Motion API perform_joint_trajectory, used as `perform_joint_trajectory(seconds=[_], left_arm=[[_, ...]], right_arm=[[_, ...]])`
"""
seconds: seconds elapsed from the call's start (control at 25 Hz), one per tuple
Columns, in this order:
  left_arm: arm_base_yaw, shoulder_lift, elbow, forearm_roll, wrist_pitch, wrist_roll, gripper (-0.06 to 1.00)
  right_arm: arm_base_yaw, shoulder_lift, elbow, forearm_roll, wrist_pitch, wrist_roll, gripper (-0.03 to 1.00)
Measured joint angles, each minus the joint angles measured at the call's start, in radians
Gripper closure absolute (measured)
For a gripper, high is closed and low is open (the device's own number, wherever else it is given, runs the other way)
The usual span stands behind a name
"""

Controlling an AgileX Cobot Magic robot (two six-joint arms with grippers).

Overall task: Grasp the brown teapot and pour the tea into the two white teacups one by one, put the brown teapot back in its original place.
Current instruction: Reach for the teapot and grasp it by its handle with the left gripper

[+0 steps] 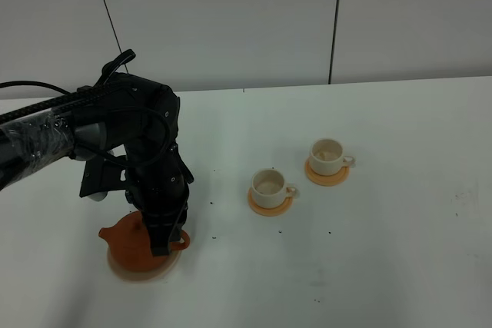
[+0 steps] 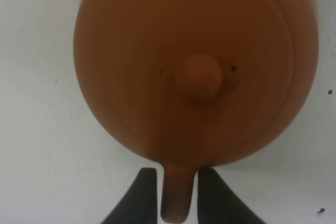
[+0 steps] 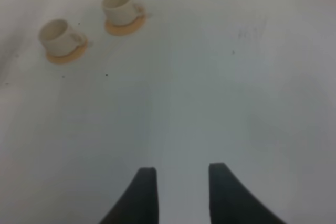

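1. Reddish-brown clay, far left: the brown teapot (image 1: 129,247) sits at about 8 o'clock on the table (image 1: 384,259). It's flat on its beige coaster (image 1: 123,273), spout toward 9 o'clock and loop handle (image 2: 177,198) toward 3 o'clock.
2. My left gripper (image 2: 177,174) is down on that handle, one finger each side. Both look pressed against it in the wrist view, so I'd call it clamped on the handle. The lid knob (image 2: 199,77) sits dead centre.
3. Worry one: thin handle, fat pot. If my pinch is slack or off-centre, the pot could swing or twist in my fingers the second it leaves the coaster. The lid looks like it's only resting there, too.
4. Mid-table: the nearer white teacup (image 1: 269,183), with the farther white teacup (image 1: 328,155) at 2 o'clock from it. Each is on an orange coaster (image 1: 265,207), with the tiny handles toward 3 o'clock. Can't tell if there's tea in either.
5. Worry two: small mouths, light cups. If I tilt too hard or bump a rim with the spout, I splash the table or shove a cup off its coaster.
6. Far right: my right gripper (image 3: 181,169) hangs over bare table with its fingers apart, holding nothing, well clear of the cups.
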Motion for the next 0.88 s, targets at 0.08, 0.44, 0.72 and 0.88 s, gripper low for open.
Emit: perform_joint_trajectory(seconds=[0.08,0.44,0.72,0.88], left_arm=[[0.0,0.0,0.0,0.0,0.001,0.0,0.68],[0.0,0.0,0.0,-0.001,0.003,0.0,0.65],[0.0,0.0,0.0,0.0,-0.014,0.0,0.65],[0.0,0.001,0.0,0.001,-0.026,-0.001,0.64]], right_arm=[[0.0,0.0,0.0,0.0,0.0,0.0,0.73],[0.0,0.0,0.0,0.0,0.0,0.0,0.73],[0.0,0.0,0.0,0.0,0.0,0.0,0.73],[0.0,0.0,0.0,0.0,0.0,0.0,0.73]])
